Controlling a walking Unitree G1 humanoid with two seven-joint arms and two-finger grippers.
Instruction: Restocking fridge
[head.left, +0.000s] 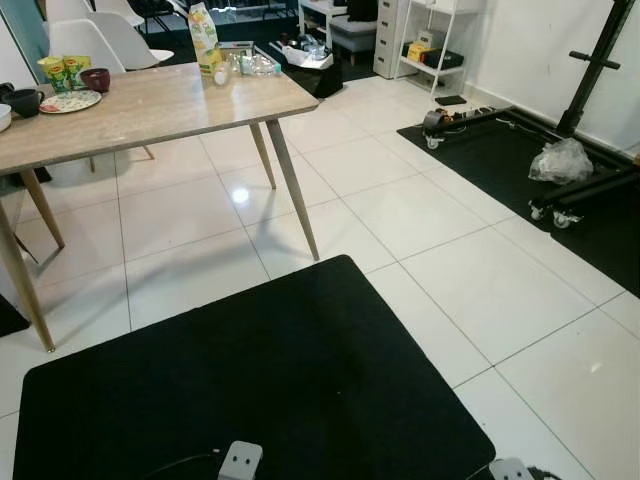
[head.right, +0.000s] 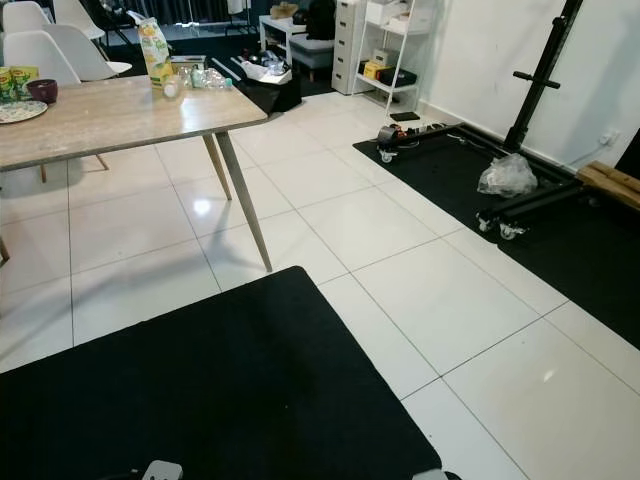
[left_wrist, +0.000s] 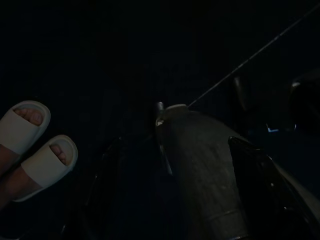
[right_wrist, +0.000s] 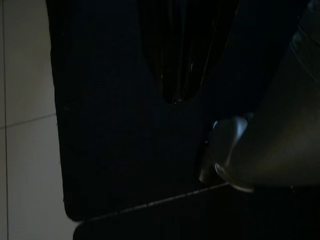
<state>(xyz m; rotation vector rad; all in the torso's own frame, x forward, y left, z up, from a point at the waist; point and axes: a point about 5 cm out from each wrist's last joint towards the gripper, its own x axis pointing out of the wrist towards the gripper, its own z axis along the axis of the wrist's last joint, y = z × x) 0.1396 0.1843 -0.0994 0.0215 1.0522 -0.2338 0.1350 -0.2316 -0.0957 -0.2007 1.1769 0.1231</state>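
Arms hang idle, low over the black mat (head.left: 300, 380). Left gripper (left_wrist: 175, 165) in left wrist view: very dark, two black fingers (left_wrist: 260, 170) vaguely made out with a gap between, but how wide cannot be told. Right gripper (right_wrist: 175, 95) in right wrist view: fingers (right_wrist: 172, 50) appear as one dark tapered shape over the mat; open or closed cannot be told. Neither holds anything visible.

Hard to make out: left wrist view nearly black; a person's feet in pale slippers (left_wrist: 30, 150) stand on the mat beside the robot. Right wrist view shows the mat's edge against white floor tiles (right_wrist: 25, 125). Two pale grey robot parts (head.left: 240, 460) are cut off at the near edge of the eye view.

Task things: on the far right corner of the wooden table (head.left: 150, 105), far left in the scene, stands a yellow-green carton (head.left: 204, 38), upright, with clear bottles (head.left: 255, 65) lying just beside it. At the table's left end: a patterned plate (head.left: 70, 101), a dark bowl (head.left: 96, 79), a dark cup (head.left: 24, 101), green packets (head.left: 62, 70).

Far right: a black rack on wheels (head.left: 590, 130) on a second dark mat, with a crumpled clear bag (head.left: 560, 160) on it. White chairs (head.left: 95, 40) stand behind the table.
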